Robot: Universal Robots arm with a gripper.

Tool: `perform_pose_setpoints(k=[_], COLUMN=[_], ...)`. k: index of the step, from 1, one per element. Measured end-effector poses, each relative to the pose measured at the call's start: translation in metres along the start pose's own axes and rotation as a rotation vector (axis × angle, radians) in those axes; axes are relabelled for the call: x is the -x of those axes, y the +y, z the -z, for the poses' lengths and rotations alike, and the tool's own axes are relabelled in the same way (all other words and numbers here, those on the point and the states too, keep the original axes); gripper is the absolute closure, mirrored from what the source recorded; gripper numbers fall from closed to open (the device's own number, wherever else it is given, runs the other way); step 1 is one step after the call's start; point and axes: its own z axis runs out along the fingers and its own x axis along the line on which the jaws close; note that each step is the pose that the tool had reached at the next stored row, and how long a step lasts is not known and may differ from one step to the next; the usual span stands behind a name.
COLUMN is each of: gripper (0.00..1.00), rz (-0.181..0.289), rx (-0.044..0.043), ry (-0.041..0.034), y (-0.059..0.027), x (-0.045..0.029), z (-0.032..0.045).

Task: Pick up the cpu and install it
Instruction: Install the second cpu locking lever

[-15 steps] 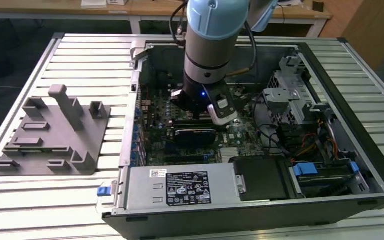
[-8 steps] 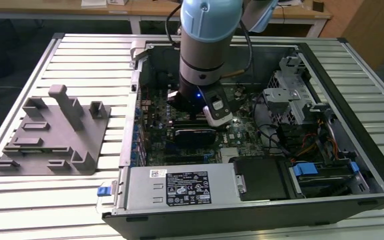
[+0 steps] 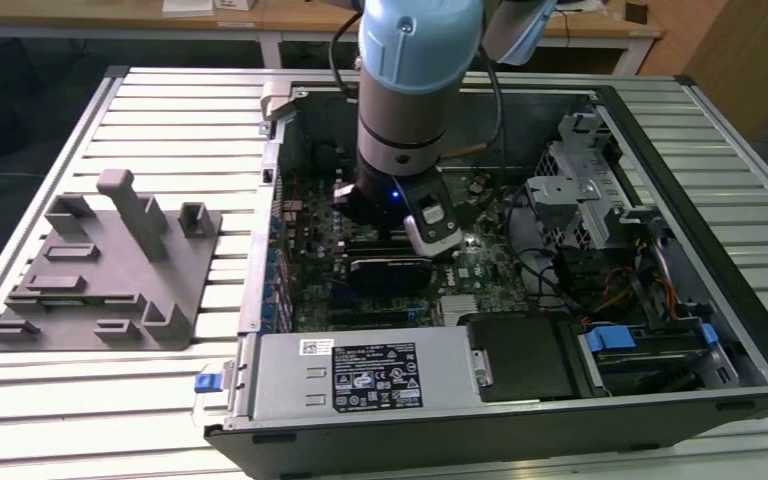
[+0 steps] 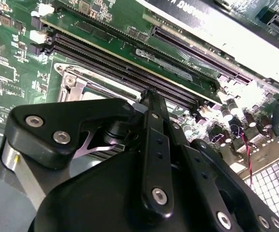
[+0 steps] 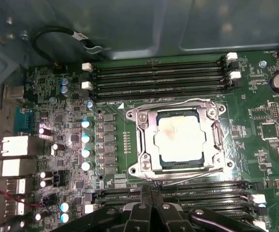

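In the first wrist view the cpu (image 5: 179,138), a flat square chip with a pale metallic top, lies inside the metal socket frame (image 5: 140,140) on the green motherboard (image 5: 255,145). My gripper (image 5: 151,190) hovers just beside the socket's edge, over the memory slots, with its black fingers together and nothing between them. The second wrist view looks over the gripper (image 4: 148,95) onto a corner of the socket frame (image 4: 72,80). From the exterior view the arm reaches down into the open computer case, with the gripper (image 3: 432,238) low over the board.
Memory slots (image 5: 159,77) run along both sides of the socket. A power supply (image 3: 357,375) and a drive cage (image 3: 584,190) crowd the case. A grey fixture block (image 3: 104,265) stands on the slatted table at the exterior view's left.
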Motion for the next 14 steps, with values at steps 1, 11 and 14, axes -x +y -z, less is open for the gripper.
perform_pose_setpoints(k=[1,11,14], gripper=[0.89,0.89,0.89], rz=[0.0,0.001,0.001], rx=[0.0024,0.0422,0.0608], ry=[0.0002,0.0036,0.0051], y=[-0.0006,-0.0097,-0.0119], x=[0.0,-0.0002,-0.0005], z=[-0.0003,0.0001,-0.0012])
